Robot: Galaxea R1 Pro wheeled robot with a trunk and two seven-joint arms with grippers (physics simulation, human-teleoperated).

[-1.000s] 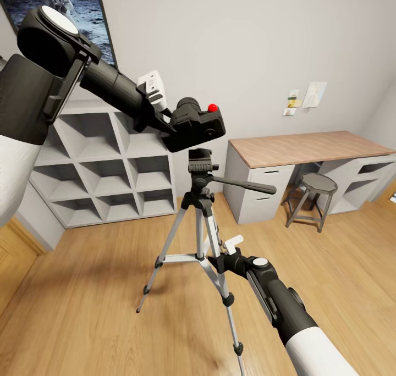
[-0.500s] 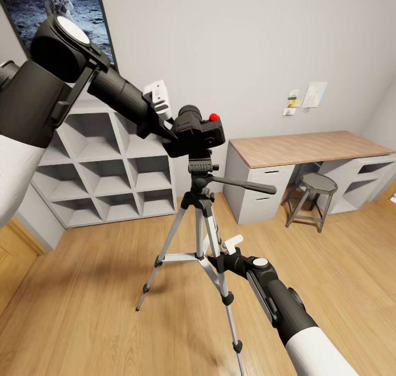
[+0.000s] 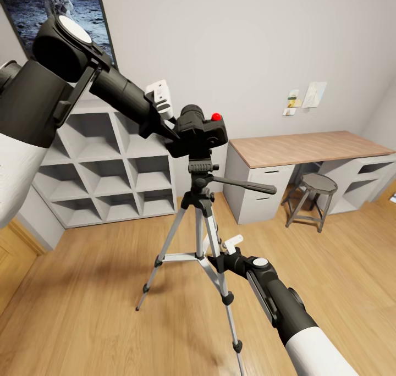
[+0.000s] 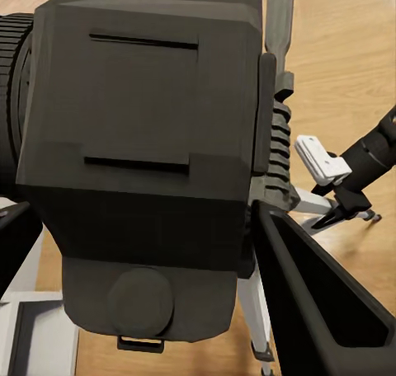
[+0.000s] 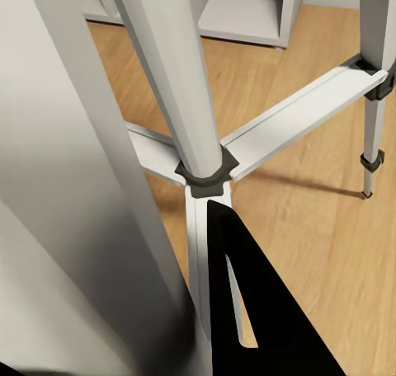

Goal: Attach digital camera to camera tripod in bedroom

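The small black boxy digital camera (image 3: 199,133) with its red button on top sits right on top of the black head of the tall silver-legged camera tripod (image 3: 199,216), pinched by the left gripper (image 3: 175,130), whose dark fingers (image 4: 318,306) press against the camera body (image 4: 140,162) on either side. Whether the camera's base is fully seated on the mount plate cannot be told. The tripod stands upright on the light wood plank floor (image 3: 110,299) of the bedroom, its long black pan handle pointing toward the wood-topped grey desk (image 3: 308,148).

The right gripper (image 3: 220,261) is low down at a tripod leg, beside the silver centre brace (image 5: 272,133); a leg (image 5: 165,71) runs close past the right wrist camera with one dark finger (image 5: 247,302) next to it, but whether the gripper clamps the leg cannot be told.

Behind the tripod, pale grey cube shelves (image 3: 104,172) stand against the pale grey wall (image 3: 247,46), under a dark moon-landing poster (image 3: 60,5). A round grey stool (image 3: 314,192) stands by the desk, and small papers (image 3: 305,98) are pinned to the wall above it
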